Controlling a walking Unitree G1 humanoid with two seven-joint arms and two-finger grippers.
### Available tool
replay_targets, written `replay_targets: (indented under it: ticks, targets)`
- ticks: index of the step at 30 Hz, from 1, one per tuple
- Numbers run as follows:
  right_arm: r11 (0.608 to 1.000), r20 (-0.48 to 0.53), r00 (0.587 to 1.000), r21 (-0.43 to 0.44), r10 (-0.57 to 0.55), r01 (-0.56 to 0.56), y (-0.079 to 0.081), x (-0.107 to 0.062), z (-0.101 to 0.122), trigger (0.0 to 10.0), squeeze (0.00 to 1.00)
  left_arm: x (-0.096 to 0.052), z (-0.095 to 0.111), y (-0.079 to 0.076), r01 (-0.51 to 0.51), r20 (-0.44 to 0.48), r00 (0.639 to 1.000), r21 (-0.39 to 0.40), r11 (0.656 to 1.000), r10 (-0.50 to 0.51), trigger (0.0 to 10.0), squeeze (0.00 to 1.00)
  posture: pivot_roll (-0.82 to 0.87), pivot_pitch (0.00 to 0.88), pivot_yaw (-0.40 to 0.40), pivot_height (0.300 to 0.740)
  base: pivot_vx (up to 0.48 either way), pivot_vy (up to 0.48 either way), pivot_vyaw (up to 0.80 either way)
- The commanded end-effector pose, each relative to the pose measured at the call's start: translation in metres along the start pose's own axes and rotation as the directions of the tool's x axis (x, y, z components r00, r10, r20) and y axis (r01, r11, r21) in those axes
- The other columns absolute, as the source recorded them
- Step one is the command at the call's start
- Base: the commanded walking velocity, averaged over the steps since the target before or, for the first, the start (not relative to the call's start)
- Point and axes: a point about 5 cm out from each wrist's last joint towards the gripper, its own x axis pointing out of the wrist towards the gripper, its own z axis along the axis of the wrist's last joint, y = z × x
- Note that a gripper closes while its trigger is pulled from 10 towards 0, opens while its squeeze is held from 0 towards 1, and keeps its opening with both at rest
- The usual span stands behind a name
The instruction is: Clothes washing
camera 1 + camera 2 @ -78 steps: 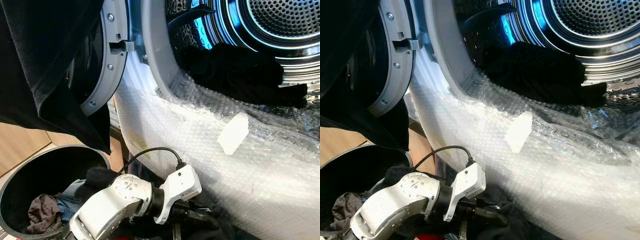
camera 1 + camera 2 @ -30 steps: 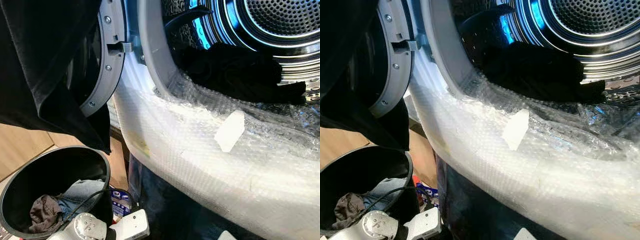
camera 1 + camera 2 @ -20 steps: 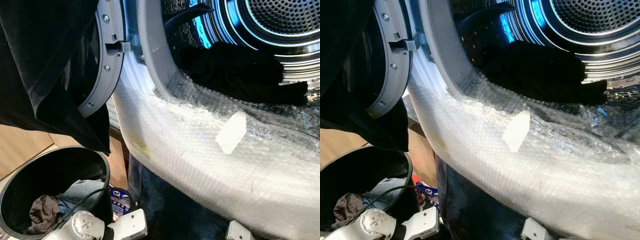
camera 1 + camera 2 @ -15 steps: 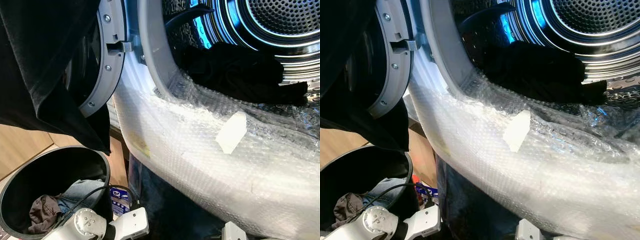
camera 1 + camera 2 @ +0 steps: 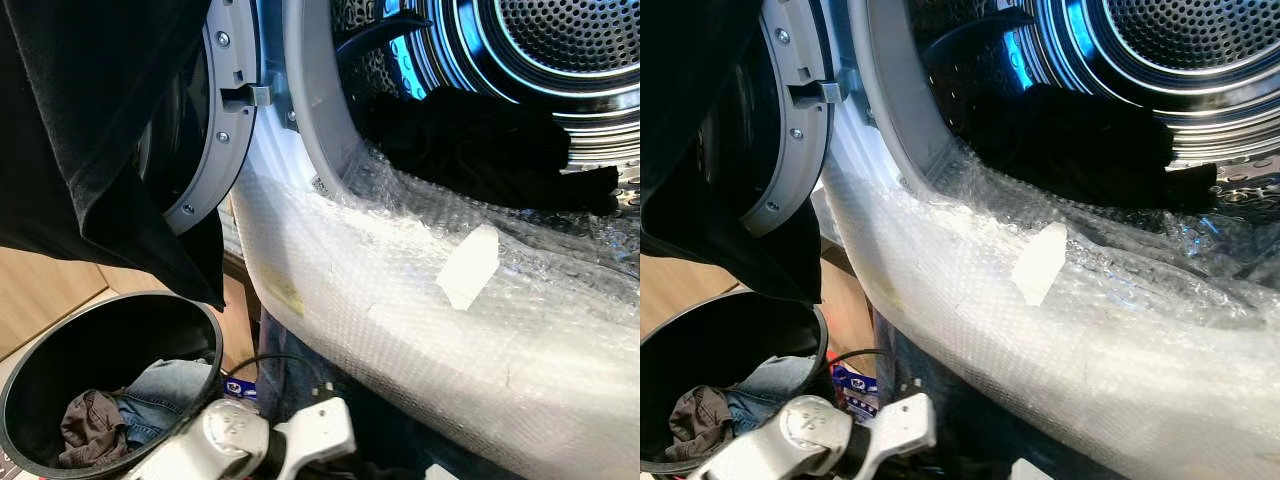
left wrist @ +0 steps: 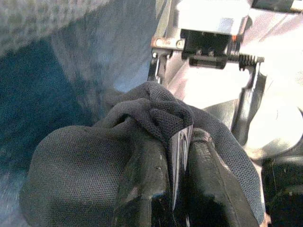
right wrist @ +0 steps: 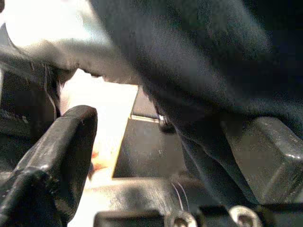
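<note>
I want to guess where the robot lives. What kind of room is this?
Probably a laundry corner in a home. A front-loading washing machine stands open with dark clothes in its shiny drum, and a black basket beside it holds jeans. The left gripper pinches a dark garment.

The silver left arm [image 5: 235, 445] is low; its left gripper [image 6: 177, 156] has black fingers closed on dark grey mesh cloth [image 6: 94, 156]. The right gripper [image 7: 156, 156] has its fingers apart.

Dark garment [image 6: 156, 113] bunched, pinched.
</note>
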Motion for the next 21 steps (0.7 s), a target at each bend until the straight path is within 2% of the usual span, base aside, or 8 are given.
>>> replay_targets:
  ticks: [1, 9, 14, 15, 16, 17, 18, 21]
  targets:
    - [0.999, 0.051, 0.998, 0.008, -0.033, 0.033, 0.001, -0.003, 0.009, 10.0, 1.00, 0.004, 0.005, 0.000, 0.003, 0.003, 1.000, 0.034, 0.999, -0.003, 0.0, 0.00, 0.03, 0.071, -0.039, 0.740, 0.000, 0.000, 0.00]
    - [0.996, 0.191, 0.980, 0.088, -0.049, 0.033, 0.019, -0.004, 0.028, 10.0, 1.00, 0.026, 0.026, 0.014, -0.090, 0.097, 0.992, 0.053, 0.995, 0.085, 0.0, 0.00, 0.02, 0.080, -0.040, 0.740, 0.000, 0.000, 0.00]
    - [0.990, 0.197, 0.975, 0.117, -0.098, 0.076, 0.020, -0.001, 0.030, 10.0, 1.00, 0.032, 0.035, 0.013, -0.082, 0.147, 0.986, 0.032, 0.996, 0.077, 0.0, 0.00, 0.00, 0.083, -0.035, 0.740, 0.000, 0.000, 0.00]
    - [0.986, 0.205, 0.971, 0.139, -0.124, 0.096, 0.019, 0.001, 0.033, 10.0, 0.93, 0.034, 0.036, 0.012, -0.080, 0.153, 0.985, 0.030, 0.996, 0.074, 0.0, 0.00, 0.00, 0.082, -0.035, 0.740, 0.000, 0.000, 0.00]
    - [0.981, 0.218, 0.964, 0.156, -0.150, 0.118, 0.017, 0.004, 0.035, 10.0, 0.15, 0.036, 0.037, 0.011, -0.080, 0.159, 0.985, 0.028, 0.996, 0.075, 0.0, 0.00, 0.00, 0.082, -0.035, 0.740, 0.000, 0.000, 0.00]
    - [0.981, 0.218, 0.964, 0.156, -0.150, 0.118, 0.017, 0.004, 0.035, 10.0, 0.15, 0.036, 0.037, 0.011, -0.080, 0.159, 0.985, 0.028, 0.996, 0.075, 0.0, 0.00, 0.00, 0.082, -0.035, 0.740, 0.000, 0.000, 0.00]
    - [0.971, 0.224, 0.955, 0.186, -0.192, 0.152, 0.014, 0.008, 0.038, 10.0, 0.00, 0.038, 0.040, 0.010, -0.077, 0.173, 0.982, 0.019, 0.997, 0.073, 0.0, 0.00, 0.01, 0.079, -0.038, 0.740, 0.000, 0.000, 0.00]
    - [0.951, 0.211, 0.943, 0.227, -0.259, 0.210, 0.007, 0.012, 0.037, 10.0, 0.00, 0.040, 0.043, 0.009, -0.070, 0.192, 0.979, 0.011, 0.997, 0.067, 0.0, 0.00, 0.01, 0.079, -0.038, 0.740, 0.000, 0.000, 0.00]
